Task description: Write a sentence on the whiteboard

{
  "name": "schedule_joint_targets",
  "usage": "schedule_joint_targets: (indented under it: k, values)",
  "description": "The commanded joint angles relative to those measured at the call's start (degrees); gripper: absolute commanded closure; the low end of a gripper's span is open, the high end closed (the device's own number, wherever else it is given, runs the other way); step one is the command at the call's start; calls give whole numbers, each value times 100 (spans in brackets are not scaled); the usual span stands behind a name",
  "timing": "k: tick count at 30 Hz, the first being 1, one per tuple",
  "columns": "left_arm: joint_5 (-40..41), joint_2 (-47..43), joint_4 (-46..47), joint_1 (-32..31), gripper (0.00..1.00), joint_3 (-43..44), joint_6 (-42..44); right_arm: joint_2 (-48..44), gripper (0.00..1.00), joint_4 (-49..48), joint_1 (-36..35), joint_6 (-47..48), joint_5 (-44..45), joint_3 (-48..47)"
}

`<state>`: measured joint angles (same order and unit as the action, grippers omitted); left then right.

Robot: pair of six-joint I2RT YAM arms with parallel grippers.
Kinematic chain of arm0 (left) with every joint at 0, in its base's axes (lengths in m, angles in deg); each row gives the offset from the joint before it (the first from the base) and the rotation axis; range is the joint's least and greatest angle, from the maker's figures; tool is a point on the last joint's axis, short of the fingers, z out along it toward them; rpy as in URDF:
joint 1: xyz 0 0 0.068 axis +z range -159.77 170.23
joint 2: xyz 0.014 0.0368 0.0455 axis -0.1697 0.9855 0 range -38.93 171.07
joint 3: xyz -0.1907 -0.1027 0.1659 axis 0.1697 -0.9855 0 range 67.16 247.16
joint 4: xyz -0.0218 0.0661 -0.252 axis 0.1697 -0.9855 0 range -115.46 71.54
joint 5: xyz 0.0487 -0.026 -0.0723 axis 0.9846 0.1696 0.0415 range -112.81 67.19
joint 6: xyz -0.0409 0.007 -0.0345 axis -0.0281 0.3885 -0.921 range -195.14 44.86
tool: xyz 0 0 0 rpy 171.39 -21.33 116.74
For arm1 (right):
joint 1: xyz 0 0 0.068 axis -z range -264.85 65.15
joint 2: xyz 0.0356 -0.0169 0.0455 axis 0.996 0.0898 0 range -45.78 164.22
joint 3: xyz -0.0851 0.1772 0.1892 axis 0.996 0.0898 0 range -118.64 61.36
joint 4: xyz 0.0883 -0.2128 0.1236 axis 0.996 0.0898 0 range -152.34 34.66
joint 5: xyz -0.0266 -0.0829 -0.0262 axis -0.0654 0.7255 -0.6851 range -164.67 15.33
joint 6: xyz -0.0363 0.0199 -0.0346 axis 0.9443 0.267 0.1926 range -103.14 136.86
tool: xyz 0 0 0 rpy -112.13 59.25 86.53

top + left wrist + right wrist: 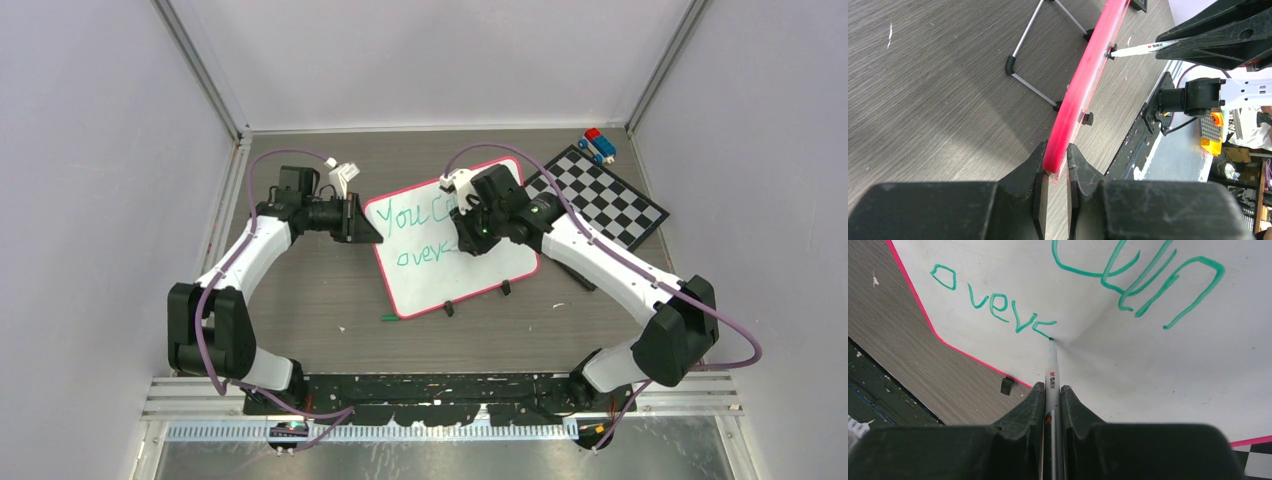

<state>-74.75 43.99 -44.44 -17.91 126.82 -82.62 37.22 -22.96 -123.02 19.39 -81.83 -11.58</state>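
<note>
Pressing its tip to the whiteboard, tilted at the centre of the top view, the marker sits clamped in the right gripper, just past "overc" in the green sentence. The left gripper pinches the board's pink rim, lower middle of its wrist view.

Light is bright and even in all views, with soft shadows on the table. In the wrist views the near fingers look slightly blurred.
</note>
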Motion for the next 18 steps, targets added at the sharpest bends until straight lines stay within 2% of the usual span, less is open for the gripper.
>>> schedule_joint_targets:
  k: [1, 18]
  values:
    - [282, 9, 98, -3, 100, 153, 19, -287, 100, 35, 83, 145, 155, -230]
    - [277, -19, 82, -6, 100, 164, 36, -109, 100, -138, 124, 73, 222, -401]
